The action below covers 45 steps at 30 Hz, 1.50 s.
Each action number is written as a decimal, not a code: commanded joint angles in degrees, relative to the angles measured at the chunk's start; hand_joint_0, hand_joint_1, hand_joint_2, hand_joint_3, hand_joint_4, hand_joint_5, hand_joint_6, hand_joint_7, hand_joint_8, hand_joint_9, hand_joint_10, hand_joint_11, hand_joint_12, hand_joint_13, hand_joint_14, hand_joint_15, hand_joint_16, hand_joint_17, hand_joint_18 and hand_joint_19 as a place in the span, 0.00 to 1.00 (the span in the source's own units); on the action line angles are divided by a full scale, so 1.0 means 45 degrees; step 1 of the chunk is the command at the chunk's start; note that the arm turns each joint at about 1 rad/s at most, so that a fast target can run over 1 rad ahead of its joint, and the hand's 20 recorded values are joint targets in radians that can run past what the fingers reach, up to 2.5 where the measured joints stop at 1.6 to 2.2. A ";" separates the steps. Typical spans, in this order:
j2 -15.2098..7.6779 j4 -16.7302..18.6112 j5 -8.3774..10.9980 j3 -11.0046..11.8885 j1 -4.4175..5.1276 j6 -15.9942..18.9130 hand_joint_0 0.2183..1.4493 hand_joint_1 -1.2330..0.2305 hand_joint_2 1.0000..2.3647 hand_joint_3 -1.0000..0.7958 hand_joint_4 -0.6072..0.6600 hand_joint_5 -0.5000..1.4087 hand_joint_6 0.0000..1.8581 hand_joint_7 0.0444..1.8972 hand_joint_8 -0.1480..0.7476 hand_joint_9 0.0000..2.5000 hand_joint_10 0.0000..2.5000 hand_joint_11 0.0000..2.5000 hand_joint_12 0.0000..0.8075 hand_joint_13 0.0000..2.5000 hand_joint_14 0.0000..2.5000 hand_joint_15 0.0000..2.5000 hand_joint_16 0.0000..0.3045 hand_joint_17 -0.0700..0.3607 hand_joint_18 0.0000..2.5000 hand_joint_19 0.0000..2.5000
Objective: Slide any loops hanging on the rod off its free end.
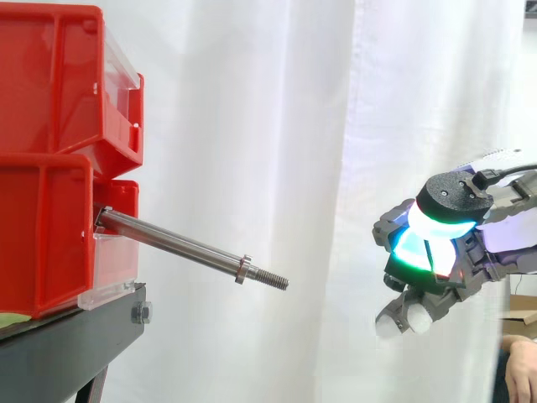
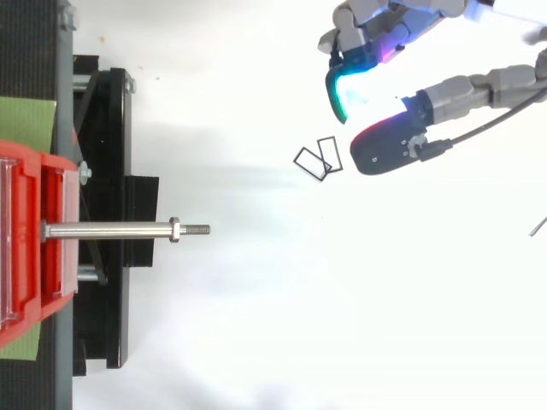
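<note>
Loosely spread and empty, the hand (image 1: 440,252) is held off-axis, well beyond the rod's (image 1: 176,242) free end. Two loops (image 2: 322,162) are seen off the rod.

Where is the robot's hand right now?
In the side view the hand sits at the right, apart from the threaded free end of the rod.

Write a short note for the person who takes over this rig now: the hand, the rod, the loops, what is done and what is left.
Hand: open, holds nothing, and hangs well away from the rod's free end.
Rod: sticks out of the red bins, bare, with nothing hanging on it.
Loops: two small rectangular ones in the top view, off the rod, near the hand.
Done: the rod carries no loop.
Left: nothing to slide off, as far as the views show.
</note>
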 commanded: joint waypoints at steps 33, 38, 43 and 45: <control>0.0000 0.0000 0.0020 0.0000 0.0005 -0.0013 0.31 0.41 0.01 0.39 0.53 0.16 0.46 0.71 0.47 0.33 0.00 0.12 0.30 0.18 0.00 0.00 0.14 0.38 0.12 0.00; 0.0000 0.0000 0.0020 0.0000 -0.0014 0.0006 0.31 0.41 0.01 0.38 0.53 0.16 0.46 0.70 0.47 0.33 0.00 0.11 0.30 0.18 0.00 0.00 0.14 0.38 0.13 0.00; 0.0000 0.0000 0.0020 0.0000 0.0005 -0.0013 0.31 0.41 0.01 0.39 0.54 0.16 0.46 0.71 0.44 0.33 0.00 0.08 0.31 0.19 0.00 0.00 0.14 0.38 0.13 0.00; 0.0000 0.0000 0.0020 0.0000 -0.0014 -0.0013 0.31 0.41 0.01 0.38 0.53 0.16 0.46 0.70 0.46 0.33 0.00 0.11 0.31 0.19 0.00 0.00 0.14 0.38 0.13 0.00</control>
